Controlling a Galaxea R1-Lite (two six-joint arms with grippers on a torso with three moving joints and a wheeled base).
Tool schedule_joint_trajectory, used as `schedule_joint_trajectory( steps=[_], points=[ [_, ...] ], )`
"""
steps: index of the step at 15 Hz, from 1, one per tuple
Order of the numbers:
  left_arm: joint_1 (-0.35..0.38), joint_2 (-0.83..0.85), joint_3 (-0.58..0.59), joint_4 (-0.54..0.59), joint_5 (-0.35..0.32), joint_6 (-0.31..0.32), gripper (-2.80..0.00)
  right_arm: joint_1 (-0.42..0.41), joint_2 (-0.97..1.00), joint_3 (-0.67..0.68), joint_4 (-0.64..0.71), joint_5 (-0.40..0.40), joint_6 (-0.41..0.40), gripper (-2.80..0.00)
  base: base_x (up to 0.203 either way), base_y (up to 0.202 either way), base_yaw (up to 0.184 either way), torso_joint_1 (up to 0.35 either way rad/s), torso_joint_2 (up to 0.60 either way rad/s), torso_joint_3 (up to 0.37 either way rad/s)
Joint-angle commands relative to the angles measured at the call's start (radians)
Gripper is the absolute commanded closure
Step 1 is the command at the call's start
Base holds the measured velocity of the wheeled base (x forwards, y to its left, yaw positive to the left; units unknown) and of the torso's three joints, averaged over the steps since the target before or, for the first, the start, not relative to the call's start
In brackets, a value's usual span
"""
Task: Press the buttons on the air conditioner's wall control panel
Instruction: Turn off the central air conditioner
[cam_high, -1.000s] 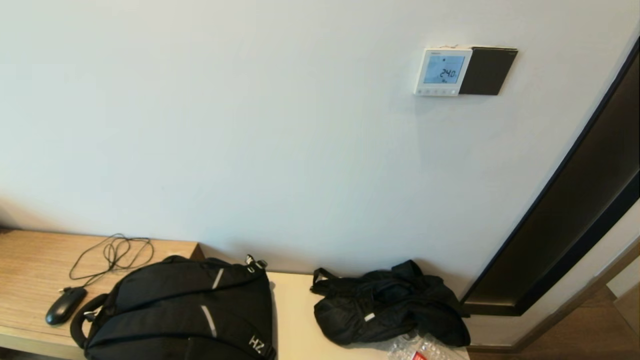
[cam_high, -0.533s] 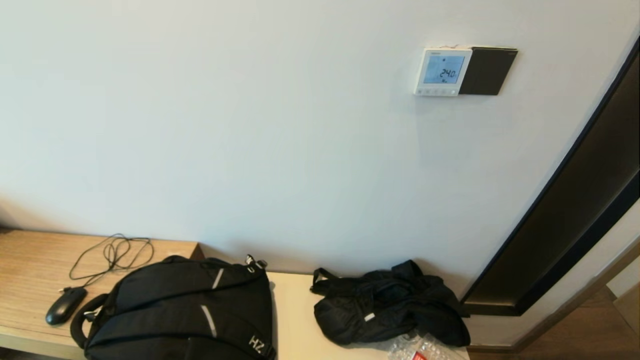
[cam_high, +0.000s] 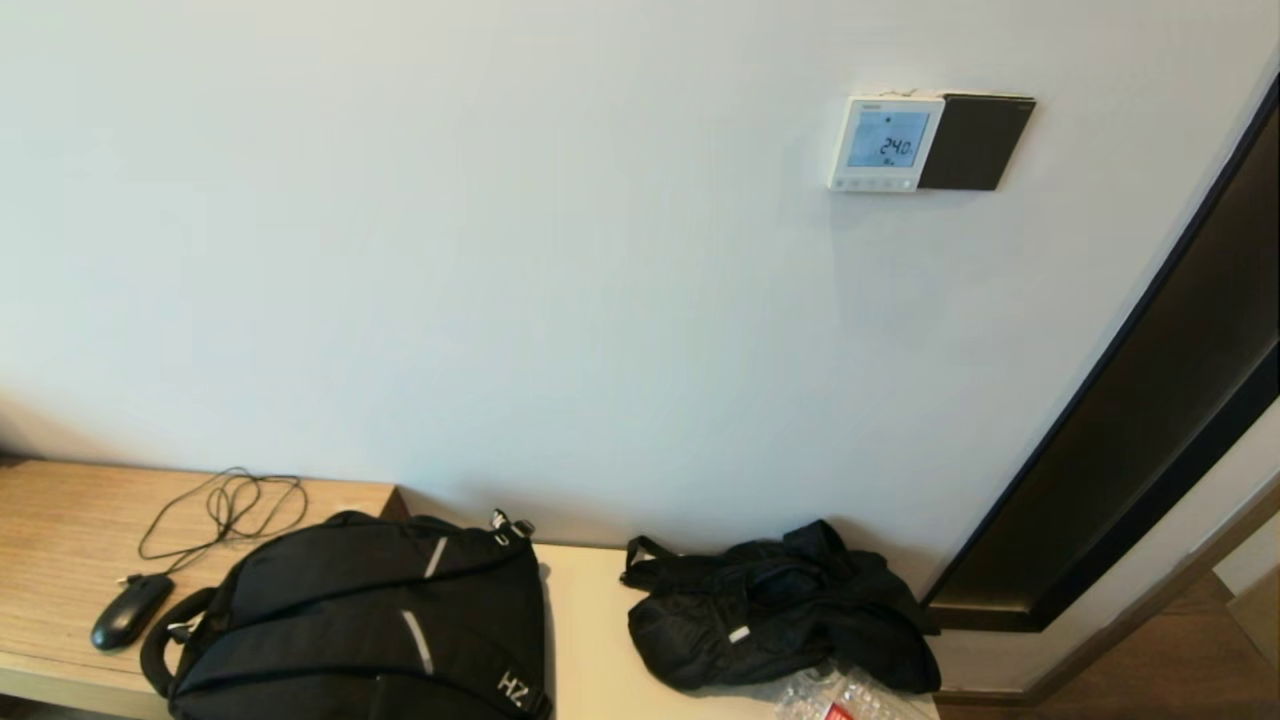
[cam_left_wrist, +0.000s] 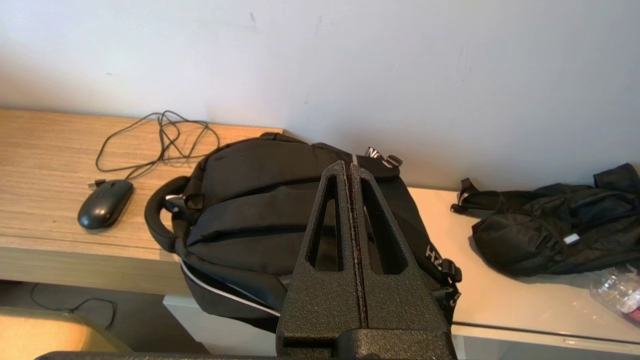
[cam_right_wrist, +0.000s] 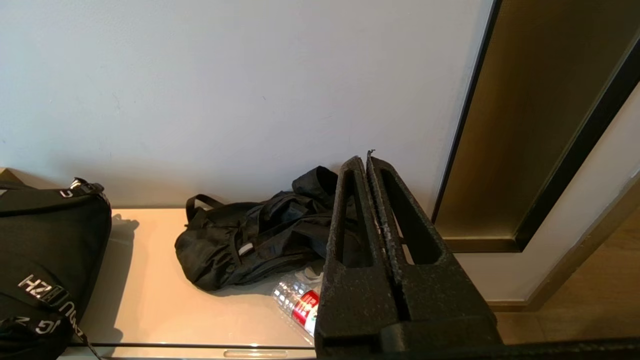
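Evidently pre-approach step: wall control panel (cam_high: 886, 143) high on wall, right of centre, buttons (cam_high: 872, 184) untouched. Left gripper (cam_left_wrist: 348, 170) pressed together over backpack (cam_left_wrist: 280, 200); right gripper (cam_right_wrist: 364, 162) likewise closed, low near black bag (cam_right_wrist: 255, 235). Next: raise one arm, aim closed tip at button row.

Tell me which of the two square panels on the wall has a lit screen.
The white wall control panel, the left of the two: its pale blue screen shows dark digits above the buttons. The black panel touching its right edge is blank.
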Motion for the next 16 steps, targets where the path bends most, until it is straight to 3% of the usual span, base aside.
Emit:
schedule_joint_trajectory(
  steps=[1, 16],
  points=[
    [0.0, 0.0, -0.001, 0.0, 0.0, -0.001, 0.0, -0.001, -0.001, 0.0, -0.001, 0.001, 0.001, 0.0, 0.0, 0.0, 0.0, 0.0, 0.0, 0.0],
    [0.0, 0.0, -0.001, 0.0, 0.0, -0.001, 0.0, -0.001, -0.001, 0.0, -0.001, 0.001, 0.001, 0.0, 0.0, 0.0, 0.0, 0.0, 0.0, 0.0]
  ],
)
